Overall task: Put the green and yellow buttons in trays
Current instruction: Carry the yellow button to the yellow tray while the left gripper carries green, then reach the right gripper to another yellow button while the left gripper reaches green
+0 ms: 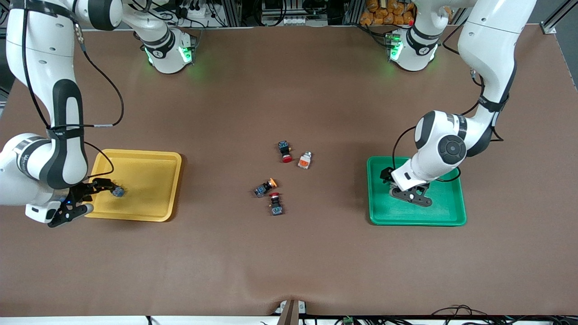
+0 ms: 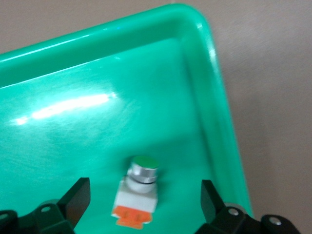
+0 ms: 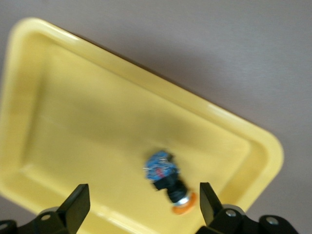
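Observation:
My right gripper (image 1: pixel 86 198) is open, low over the yellow tray (image 1: pixel 144 180). A black-blue button with a yellow-orange cap (image 1: pixel 118 192) lies in that tray, free between the spread fingers in the right wrist view (image 3: pixel 168 180). My left gripper (image 1: pixel 399 187) is open, low over the green tray (image 1: pixel 447 203). A white-and-orange button with a green tip (image 2: pixel 139 187) lies in that tray between its fingers and is hidden in the front view. At mid-table lie another white-and-orange button (image 1: pixel 305 160) and another yellow-orange-capped one (image 1: pixel 265 187).
Two black-blue switches with red caps lie at mid-table, one (image 1: pixel 285 151) beside the white-and-orange button, one (image 1: pixel 276 204) just nearer the front camera than the yellow-orange-capped one. The brown mat (image 1: pixel 289 262) has a ripple near its front edge.

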